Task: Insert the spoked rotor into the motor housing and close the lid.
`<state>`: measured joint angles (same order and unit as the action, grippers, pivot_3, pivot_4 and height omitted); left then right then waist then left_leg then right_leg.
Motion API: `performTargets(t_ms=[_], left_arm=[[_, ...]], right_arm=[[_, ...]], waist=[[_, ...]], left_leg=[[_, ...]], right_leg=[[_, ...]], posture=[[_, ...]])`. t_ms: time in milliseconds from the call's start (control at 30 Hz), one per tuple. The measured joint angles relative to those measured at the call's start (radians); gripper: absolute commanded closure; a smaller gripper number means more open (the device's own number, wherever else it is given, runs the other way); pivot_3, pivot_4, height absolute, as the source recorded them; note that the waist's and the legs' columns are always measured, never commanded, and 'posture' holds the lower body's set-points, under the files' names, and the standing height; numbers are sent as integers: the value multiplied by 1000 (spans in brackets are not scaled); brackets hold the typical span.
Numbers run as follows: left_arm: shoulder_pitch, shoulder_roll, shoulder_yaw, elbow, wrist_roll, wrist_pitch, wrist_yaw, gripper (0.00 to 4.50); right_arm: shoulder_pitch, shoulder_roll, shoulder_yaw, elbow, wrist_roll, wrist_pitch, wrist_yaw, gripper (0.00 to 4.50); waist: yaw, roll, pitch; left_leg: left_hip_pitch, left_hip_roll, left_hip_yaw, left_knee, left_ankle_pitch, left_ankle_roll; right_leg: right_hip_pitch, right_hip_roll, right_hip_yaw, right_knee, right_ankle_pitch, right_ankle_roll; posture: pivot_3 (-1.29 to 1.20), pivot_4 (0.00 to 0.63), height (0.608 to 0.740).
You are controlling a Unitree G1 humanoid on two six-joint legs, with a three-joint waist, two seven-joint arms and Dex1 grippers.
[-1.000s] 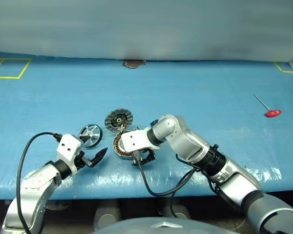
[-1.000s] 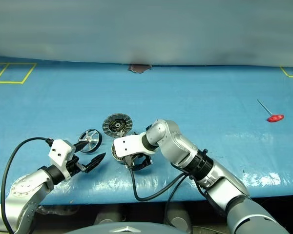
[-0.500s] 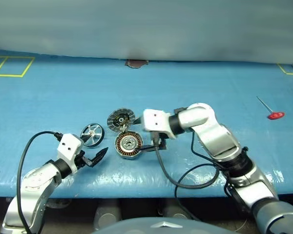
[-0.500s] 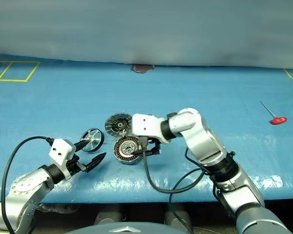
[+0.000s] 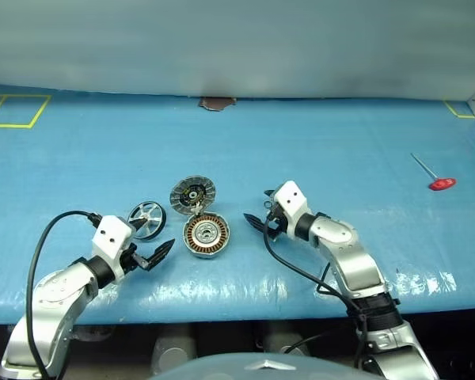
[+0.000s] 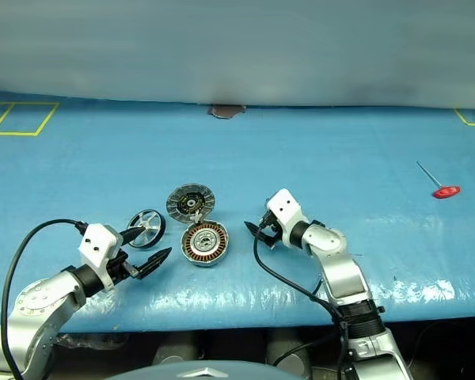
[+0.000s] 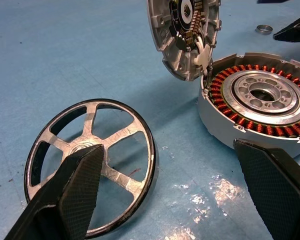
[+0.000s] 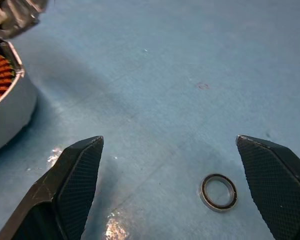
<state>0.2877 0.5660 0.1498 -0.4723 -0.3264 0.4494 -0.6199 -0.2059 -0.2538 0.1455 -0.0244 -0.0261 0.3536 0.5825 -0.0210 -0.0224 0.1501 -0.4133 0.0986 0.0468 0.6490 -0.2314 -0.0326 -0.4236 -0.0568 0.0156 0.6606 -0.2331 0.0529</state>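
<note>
The spoked rotor (image 5: 146,219), a thin silver wheel, lies on the blue table just left of the motor housing (image 5: 206,235). The housing sits flat, showing its copper windings (image 7: 225,82) and silver centre. Its lid (image 5: 192,195) stands tilted open at the far rim, dark segmented face (image 7: 186,20) showing. My left gripper (image 5: 152,245) is open and empty, low over the table, with one finger (image 7: 75,185) in front of the rotor and the other before the housing. My right gripper (image 5: 257,206) hovers open and empty to the right of the housing, apart from it.
A small metal ring (image 8: 218,191) lies on the table between the right gripper's fingers. A red-handled tool (image 5: 442,184) lies far right. Yellow tape marks (image 5: 16,111) sit at the far left and a brown patch (image 5: 216,103) at the back edge.
My right arm has pulled back from over the housing, swung to the right and rolled its wrist, leaving the housing uncovered and flat. The left arm has stayed put.
</note>
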Motion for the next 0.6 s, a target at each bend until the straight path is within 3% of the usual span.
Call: performTargets(t_ms=[467,600], left_arm=[[6,8,0,0,-3,4,-7,0],[6,7,0,0,-3,4,-6,0]], right_arm=[[20,-3,-47,80,59,-31,-82,22],[26,16,-55,76,97,11,-80,956]], waist=[[0,0,0],[0,-1,-1]], left_leg=[[1,0,0,0,0,0],[3,0,0,0,0,0]], right_leg=[[1,0,0,0,0,0],[3,0,0,0,0,0]], posture=[[0,150,740],[0,150,740]])
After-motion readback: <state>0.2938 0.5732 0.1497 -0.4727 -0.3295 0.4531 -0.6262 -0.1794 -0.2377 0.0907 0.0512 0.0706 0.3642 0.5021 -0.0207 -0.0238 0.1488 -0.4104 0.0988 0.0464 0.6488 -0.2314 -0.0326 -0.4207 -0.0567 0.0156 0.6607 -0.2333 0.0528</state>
